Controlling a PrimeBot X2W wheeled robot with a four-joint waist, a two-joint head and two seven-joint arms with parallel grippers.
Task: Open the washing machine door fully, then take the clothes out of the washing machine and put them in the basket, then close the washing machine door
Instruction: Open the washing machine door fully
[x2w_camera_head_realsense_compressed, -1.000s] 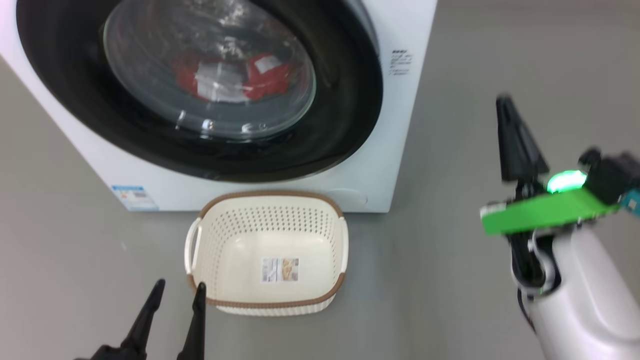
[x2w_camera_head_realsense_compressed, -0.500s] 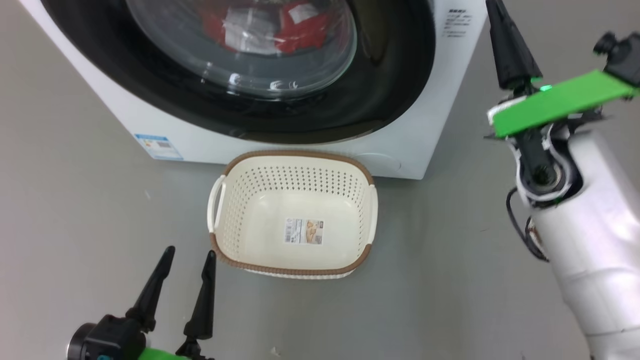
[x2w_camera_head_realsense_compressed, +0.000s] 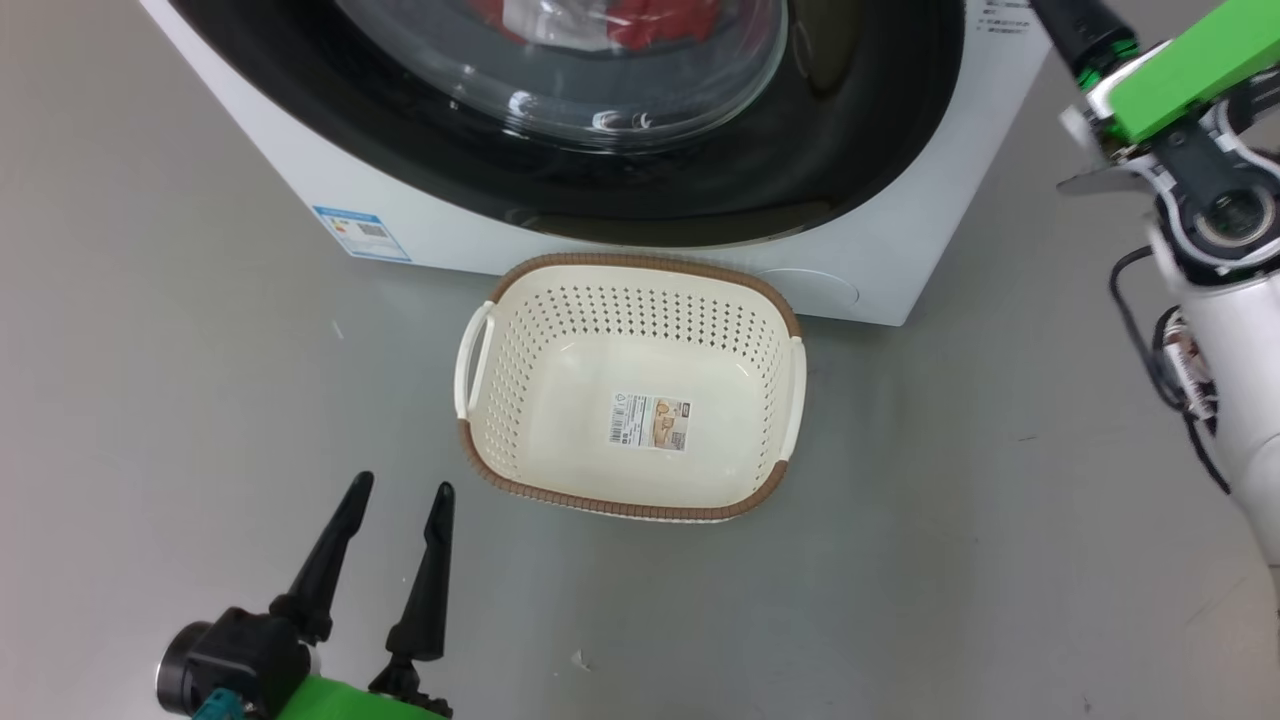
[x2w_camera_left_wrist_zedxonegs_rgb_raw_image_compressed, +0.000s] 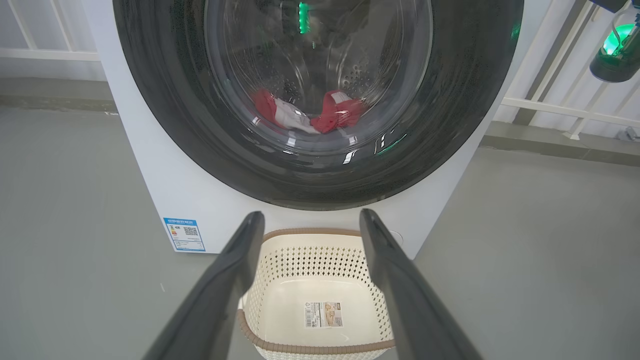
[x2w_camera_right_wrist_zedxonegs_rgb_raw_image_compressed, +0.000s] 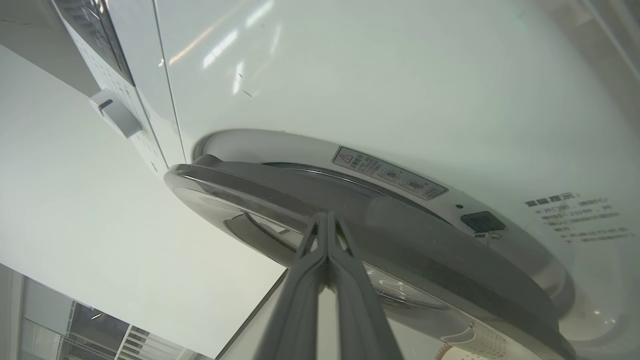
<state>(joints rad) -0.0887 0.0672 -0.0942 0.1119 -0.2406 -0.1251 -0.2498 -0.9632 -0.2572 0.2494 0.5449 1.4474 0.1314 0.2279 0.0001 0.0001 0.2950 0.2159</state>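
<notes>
While the left end effector (x2w_camera_head_realsense_compressed: 403, 484) hangs released with its fingers spread, the big white washing machine (x2w_camera_head_realsense_compressed: 880, 250) stands ahead of it on the grey floor (x2w_camera_head_realsense_compressed: 150, 400), a small blue sticker (x2w_camera_head_realsense_compressed: 362, 232) at its lower corner. The washing machine door (x2w_camera_left_wrist_zedxonegs_rgb_raw_image_compressed: 165, 100), a wide glossy black rim around a bulging clear porthole, faces that end effector. Just beyond its fingertips, against the foot of the machine, sits the cream basket (x2w_camera_head_realsense_compressed: 560, 330), with perforated walls, a brown woven-look rim and a label (x2w_camera_head_realsense_compressed: 650, 421) on its floor. Behind the glass, low in the steel drum, lie the red clothes (x2w_camera_left_wrist_zedxonegs_rgb_raw_image_compressed: 335, 112) with white panels. The right end effector (x2w_camera_right_wrist_zedxonegs_rgb_raw_image_compressed: 326, 220) is clenched on nothing, its tips at the door's outer edge; whether they touch it I cannot tell.
</notes>
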